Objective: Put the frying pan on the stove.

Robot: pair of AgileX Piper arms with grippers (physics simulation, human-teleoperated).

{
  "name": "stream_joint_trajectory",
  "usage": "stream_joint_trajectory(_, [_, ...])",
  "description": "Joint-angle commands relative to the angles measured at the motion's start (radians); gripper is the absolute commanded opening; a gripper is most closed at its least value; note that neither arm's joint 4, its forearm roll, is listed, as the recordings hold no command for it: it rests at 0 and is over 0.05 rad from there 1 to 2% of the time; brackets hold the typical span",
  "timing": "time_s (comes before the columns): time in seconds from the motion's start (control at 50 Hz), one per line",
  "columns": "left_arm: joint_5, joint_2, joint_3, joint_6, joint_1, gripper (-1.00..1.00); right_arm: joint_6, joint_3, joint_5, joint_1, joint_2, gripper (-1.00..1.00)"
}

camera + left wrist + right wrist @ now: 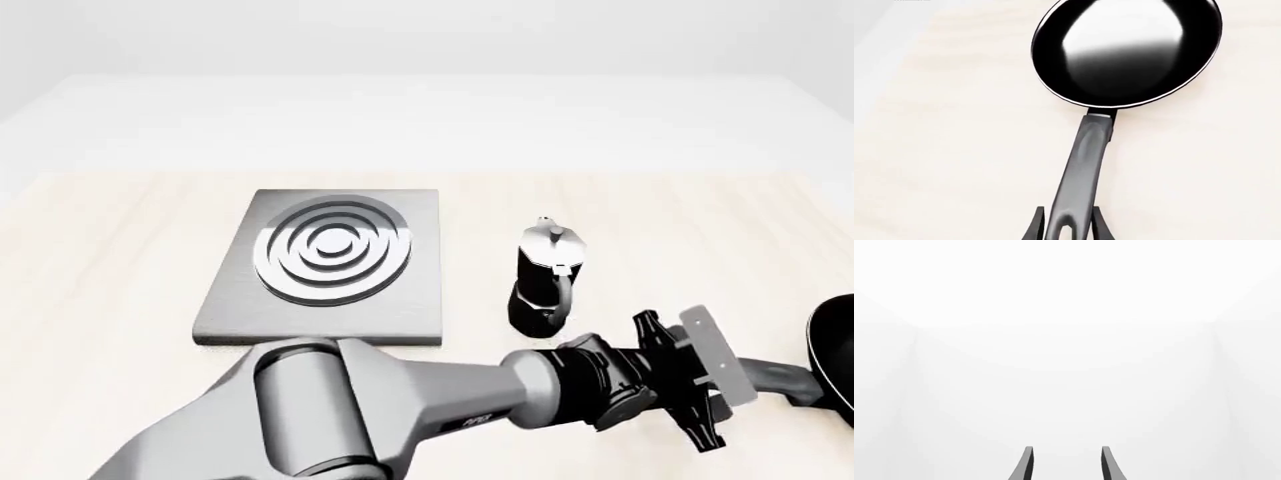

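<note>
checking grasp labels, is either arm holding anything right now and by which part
The left end effector straddles the frying pan at the far end of its handle; whether it is clamped cannot be told. The right end effector is open, holding nothing.

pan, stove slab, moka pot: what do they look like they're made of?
Frying pan: glossy black, probably coated metal, with a bright reflection inside; its handle is dark grey and semi-gloss, plastic-like. Stove: matte grey slab, with a burner of shiny silver rings, metal-looking. Moka pot: black body and silver lid, likely metal. These are renders, so all of it is guesswork.
</note>
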Motion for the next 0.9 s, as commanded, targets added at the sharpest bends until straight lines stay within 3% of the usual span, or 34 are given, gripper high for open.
stream_joint_trajectory(0.02, [-0.017,-0.005,0.014,0.009,0.001,-1.00,-0.003,-0.001,0.000,0.006,0.000,1.00])
stream_joint_trajectory(0.64, [-0.160,-0.146,0.197,-0.008,-0.006,-1.00,-0.011,-0.002,0.000,0.015,0.000,1.00])
stream_joint_trajectory(0.9, [-0.227,-0.249,0.296,-0.078,-0.026,-1.00,-0.010,-0.003,0.000,0.013,0.000,1.00])
